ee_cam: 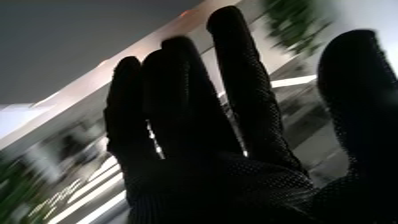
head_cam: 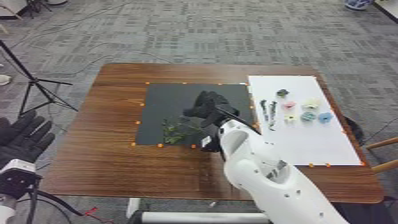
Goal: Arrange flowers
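Over the black mat (head_cam: 160, 95), my right hand (head_cam: 211, 106) is held near its right half, up and to the right of some green leafy stems (head_cam: 175, 133) lying on the mat. In the right wrist view my right hand (ee_cam: 222, 175) has straight, spread fingers and holds nothing; blurred greenery (ee_cam: 295, 22) shows beyond it. On the white sheet (head_cam: 311, 142) are a pink flower (head_cam: 289, 105), a cream flower (head_cam: 311, 104), blue flowers (head_cam: 325, 117), a dark green piece (head_cam: 282, 93) and dark slender stems (head_cam: 271, 115). My left hand (head_cam: 27, 137) is open at the left edge.
Small orange markers line the mat and sheet. The brown table (head_cam: 107, 170) extends around them. A black tripod (head_cam: 35, 80) stands on the floor to the left, and a wooden chair (head_cam: 384, 155) is at the right edge.
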Robot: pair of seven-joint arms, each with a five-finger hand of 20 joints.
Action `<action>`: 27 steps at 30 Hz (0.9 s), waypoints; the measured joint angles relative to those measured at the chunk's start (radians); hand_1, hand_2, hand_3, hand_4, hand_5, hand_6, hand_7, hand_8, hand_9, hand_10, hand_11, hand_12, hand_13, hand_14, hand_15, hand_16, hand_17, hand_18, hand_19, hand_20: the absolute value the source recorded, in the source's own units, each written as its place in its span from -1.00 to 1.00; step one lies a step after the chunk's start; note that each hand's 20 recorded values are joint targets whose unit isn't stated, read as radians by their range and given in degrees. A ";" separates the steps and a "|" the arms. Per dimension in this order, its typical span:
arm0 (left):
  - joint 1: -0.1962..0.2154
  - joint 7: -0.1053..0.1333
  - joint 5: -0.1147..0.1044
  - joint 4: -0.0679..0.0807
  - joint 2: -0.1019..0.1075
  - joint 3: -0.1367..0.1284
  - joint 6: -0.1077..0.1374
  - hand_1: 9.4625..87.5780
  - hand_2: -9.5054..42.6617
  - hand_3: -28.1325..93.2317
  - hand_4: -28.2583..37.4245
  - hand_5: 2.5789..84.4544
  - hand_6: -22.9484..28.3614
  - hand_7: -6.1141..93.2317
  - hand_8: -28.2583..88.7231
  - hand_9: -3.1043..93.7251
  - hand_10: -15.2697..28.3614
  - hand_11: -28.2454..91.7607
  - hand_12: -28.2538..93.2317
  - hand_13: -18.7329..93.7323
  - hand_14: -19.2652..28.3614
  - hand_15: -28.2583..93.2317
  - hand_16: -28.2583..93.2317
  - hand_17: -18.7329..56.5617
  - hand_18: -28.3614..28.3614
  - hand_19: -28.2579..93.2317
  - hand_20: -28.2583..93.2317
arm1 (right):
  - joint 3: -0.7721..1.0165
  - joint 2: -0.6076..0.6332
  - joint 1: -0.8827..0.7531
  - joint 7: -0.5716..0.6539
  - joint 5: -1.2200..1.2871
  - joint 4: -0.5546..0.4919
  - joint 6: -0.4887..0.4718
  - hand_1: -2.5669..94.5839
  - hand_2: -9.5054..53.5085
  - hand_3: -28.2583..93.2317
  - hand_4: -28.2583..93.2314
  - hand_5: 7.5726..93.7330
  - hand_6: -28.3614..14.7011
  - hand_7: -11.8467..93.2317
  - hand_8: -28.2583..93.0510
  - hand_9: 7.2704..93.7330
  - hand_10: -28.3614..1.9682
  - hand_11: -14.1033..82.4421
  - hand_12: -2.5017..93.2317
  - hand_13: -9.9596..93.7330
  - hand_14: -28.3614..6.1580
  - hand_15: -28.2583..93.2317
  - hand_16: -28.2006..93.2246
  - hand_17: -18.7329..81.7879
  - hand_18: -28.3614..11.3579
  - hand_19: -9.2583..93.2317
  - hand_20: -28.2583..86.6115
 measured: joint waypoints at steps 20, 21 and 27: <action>-0.015 -0.015 0.002 0.003 0.001 0.011 0.000 -0.57 -0.14 0.63 -0.96 -0.09 0.20 -0.68 -0.64 -0.27 0.32 -0.29 -0.31 -0.27 0.36 -0.17 -0.54 -0.57 0.38 -0.27 -0.33 | 0.031 -0.002 -0.033 -0.044 0.045 0.031 -0.316 -0.34 -0.55 0.76 -0.85 0.15 0.05 -0.58 -0.71 0.07 -0.53 -0.38 -0.62 0.11 -0.63 0.83 -0.14 -0.30 -1.00 0.52 0.24; -0.018 -0.016 0.002 0.003 0.001 0.012 0.000 -0.57 -0.13 0.63 -0.96 -0.09 0.20 -0.68 -0.64 -0.26 0.32 -0.29 -0.31 -0.27 0.36 -0.17 -0.54 -0.57 0.38 -0.27 -0.33 | 0.028 -0.005 -0.025 -0.044 0.042 0.034 -0.322 -0.34 -0.55 0.76 -0.85 0.15 0.04 -0.58 -0.71 0.09 -0.53 -0.37 -0.61 0.11 -0.63 0.83 -0.14 -0.30 -1.00 0.52 0.24; -0.022 -0.018 0.002 0.003 0.001 0.014 0.000 -0.57 -0.12 0.63 -0.95 -0.09 0.21 -0.68 -0.64 -0.27 0.32 -0.29 -0.31 -0.27 0.36 -0.17 -0.54 -0.56 0.38 -0.27 -0.33 | 0.009 -0.010 -0.004 -0.035 0.015 0.043 -0.330 -0.33 -0.52 0.76 -0.86 0.18 -0.10 -0.61 -0.71 0.20 -0.55 -0.22 -0.53 0.13 -0.63 0.84 -0.09 -0.28 -1.00 0.55 0.23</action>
